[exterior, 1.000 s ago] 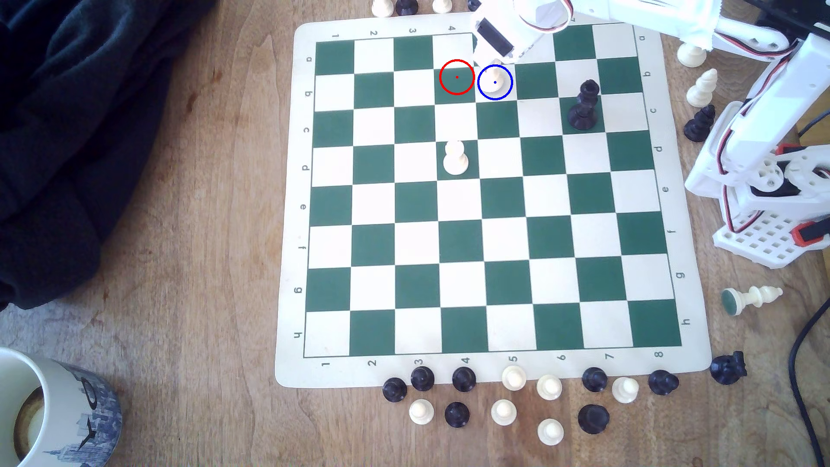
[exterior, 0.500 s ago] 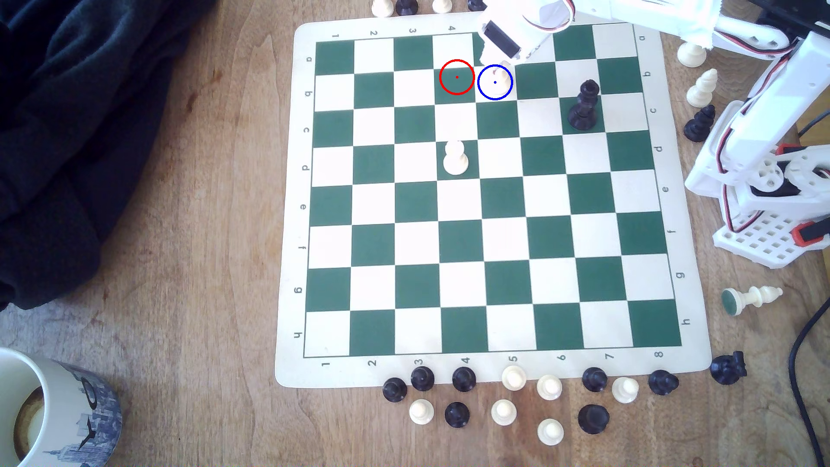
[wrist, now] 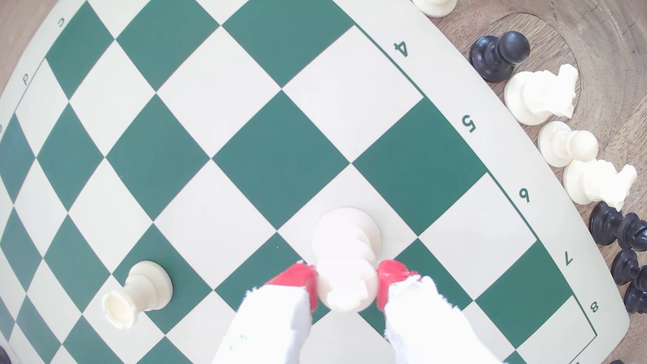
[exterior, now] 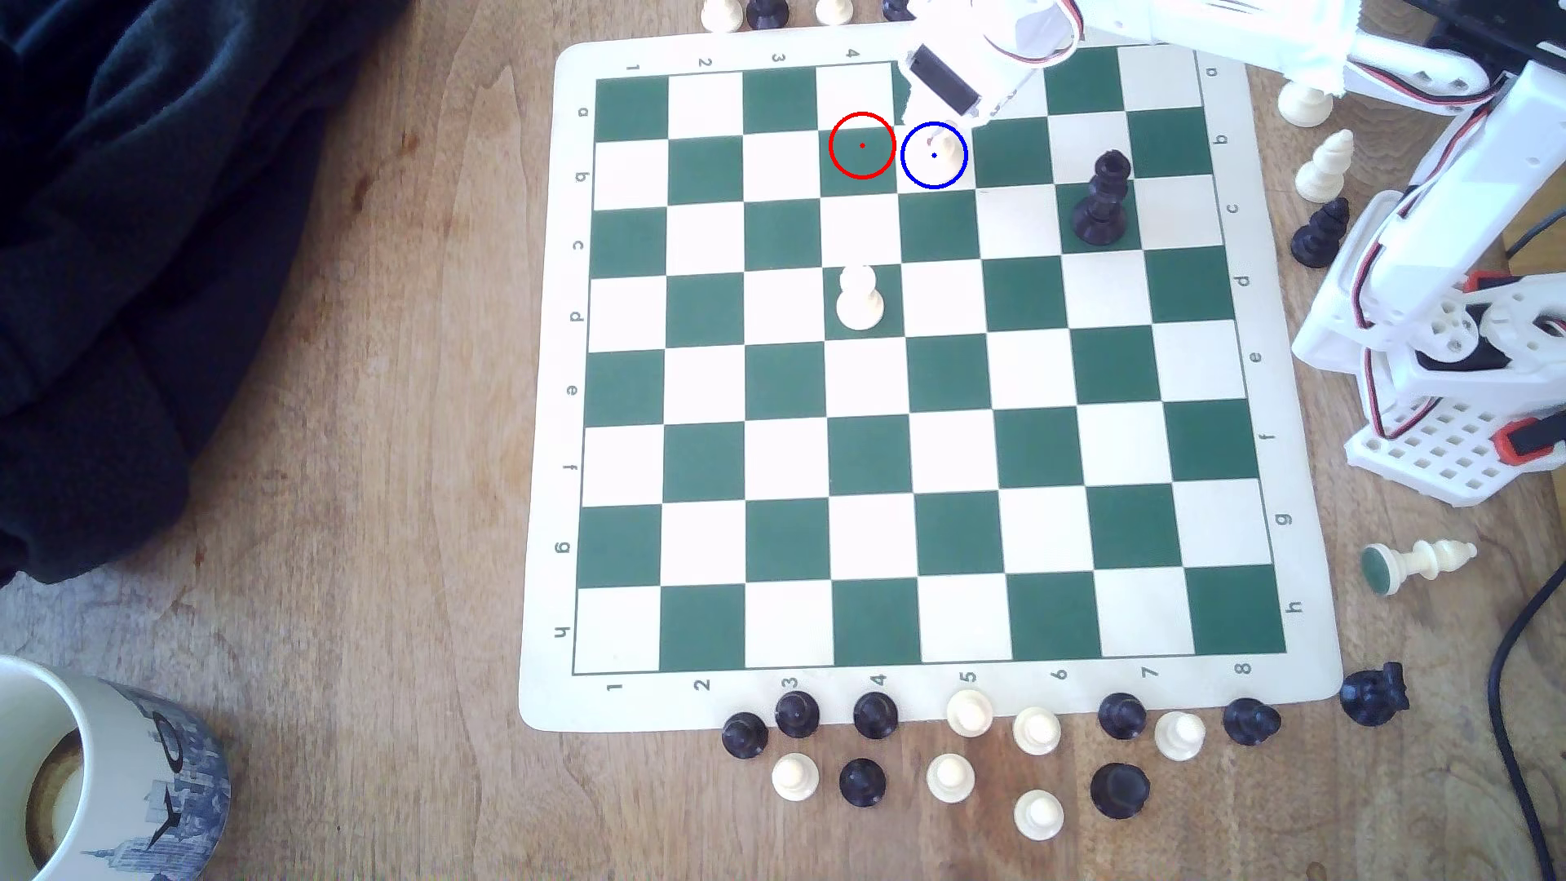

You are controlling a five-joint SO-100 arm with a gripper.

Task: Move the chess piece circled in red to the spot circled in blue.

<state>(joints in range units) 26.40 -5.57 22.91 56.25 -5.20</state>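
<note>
Cream-white king clamped by gripper — base on blue-ringed square, neighbouring squares bare.

Squares around the claw lie bare; white rook stands well apart.

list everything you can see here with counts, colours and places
green-and-cream chess mat: one, on wooden table
tall cream-white plastic chess piece: one, upright on blue-ringed cream square
notch-topped white rook: one, green square mid-board
tall black piece: one, green square nearer exterior view's right
loose chess pieces: many, black and cream, around the mat
printed mug: one, cream and blue-grey, exterior view's lower left
dark cloth: one, exterior view's upper left
white arm's pincer: one, red pads gripping the tall piece
</note>
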